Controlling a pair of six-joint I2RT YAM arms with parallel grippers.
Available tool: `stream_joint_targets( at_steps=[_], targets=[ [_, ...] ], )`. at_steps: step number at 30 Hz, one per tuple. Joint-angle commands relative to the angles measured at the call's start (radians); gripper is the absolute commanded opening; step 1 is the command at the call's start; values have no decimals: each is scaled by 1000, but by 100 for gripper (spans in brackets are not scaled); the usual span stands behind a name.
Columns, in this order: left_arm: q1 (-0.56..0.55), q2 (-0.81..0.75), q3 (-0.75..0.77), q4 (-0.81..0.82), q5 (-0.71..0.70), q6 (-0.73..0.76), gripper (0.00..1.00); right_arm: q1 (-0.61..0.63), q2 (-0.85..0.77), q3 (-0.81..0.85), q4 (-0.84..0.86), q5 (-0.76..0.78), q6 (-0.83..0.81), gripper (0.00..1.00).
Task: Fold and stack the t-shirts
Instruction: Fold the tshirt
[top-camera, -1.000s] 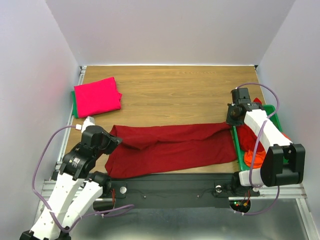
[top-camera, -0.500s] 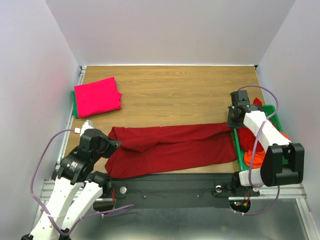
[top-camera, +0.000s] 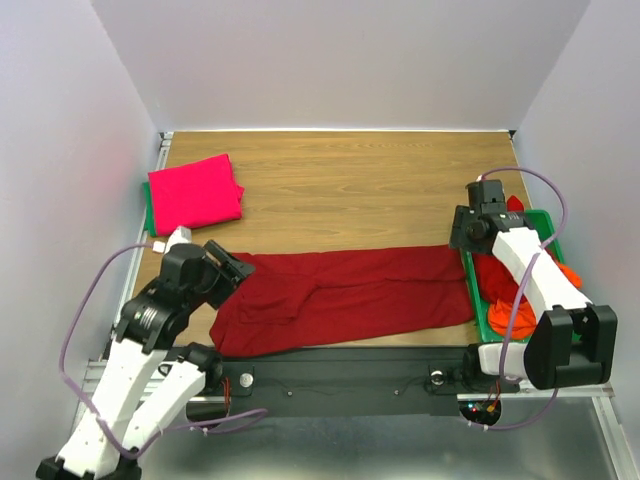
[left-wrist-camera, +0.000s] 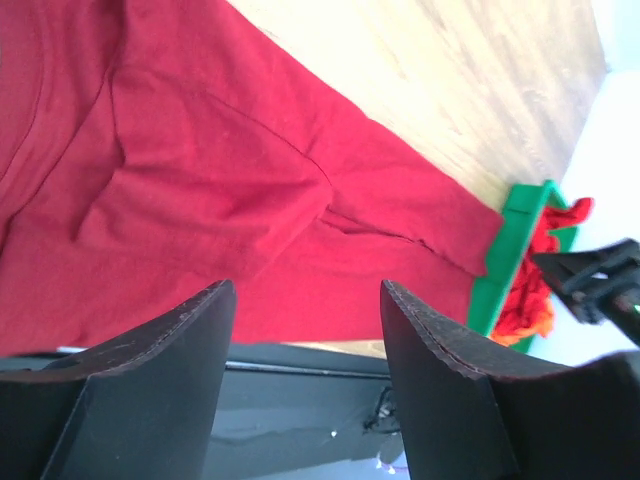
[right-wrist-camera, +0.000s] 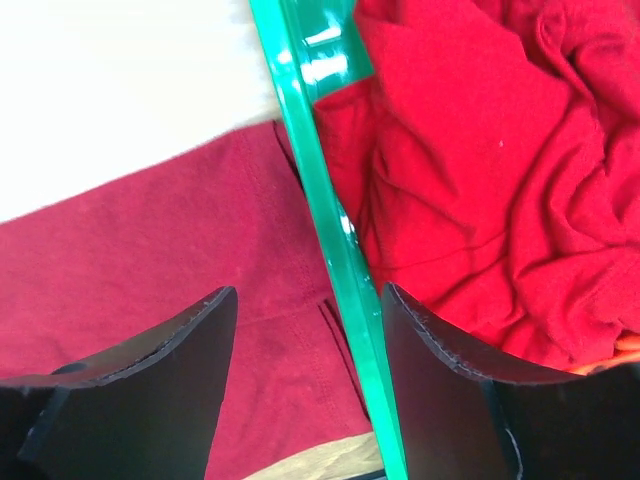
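A dark red t-shirt (top-camera: 340, 300) lies folded lengthwise in a long band across the front of the table. My left gripper (top-camera: 235, 270) hovers open over its left end; in the left wrist view the cloth (left-wrist-camera: 200, 160) lies flat beyond the empty gripper (left-wrist-camera: 305, 290). Open as well, my right gripper (top-camera: 462, 238) hangs over the shirt's right end (right-wrist-camera: 150, 270), straddling the green tray rim (right-wrist-camera: 325, 210), gripper (right-wrist-camera: 309, 292) empty. A folded pink t-shirt (top-camera: 195, 193) rests at the back left. Crumpled red (right-wrist-camera: 480, 180) and orange (top-camera: 510, 318) shirts fill the right tray.
The right green tray (top-camera: 548, 228) stands along the table's right edge, touching the dark red shirt's end. A second green tray edge (top-camera: 148, 215) shows under the pink shirt. Bare wood (top-camera: 350, 190) spans the back middle. White walls enclose the table.
Both grippers have gone from shut to open and let go of the dark red shirt's ends. The shirt now lies flatter. The left gripper has stayed in about the same place.
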Motion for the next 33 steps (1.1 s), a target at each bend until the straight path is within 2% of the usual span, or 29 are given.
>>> stream_joint_targets(
  at_steps=[1,4,8,10,16,25,33],
  targets=[
    [-5,144,2,154,1,63,71,0,3,69,18,-52,-2,65],
    [-3,274,5,297,4,109,71,22,56,100,21,-132,13,65],
    [-3,462,2,411,48,158,73,120,131,98,39,-163,48,65],
    [-3,536,-13,464,81,177,73,127,171,77,76,-222,89,65],
    [-3,633,-81,576,128,177,77,127,290,78,98,-278,97,64],
    [44,771,-164,668,165,227,81,129,460,87,121,-279,120,64],
    [98,966,-89,686,137,332,82,127,629,249,124,-200,131,64]
  ],
)
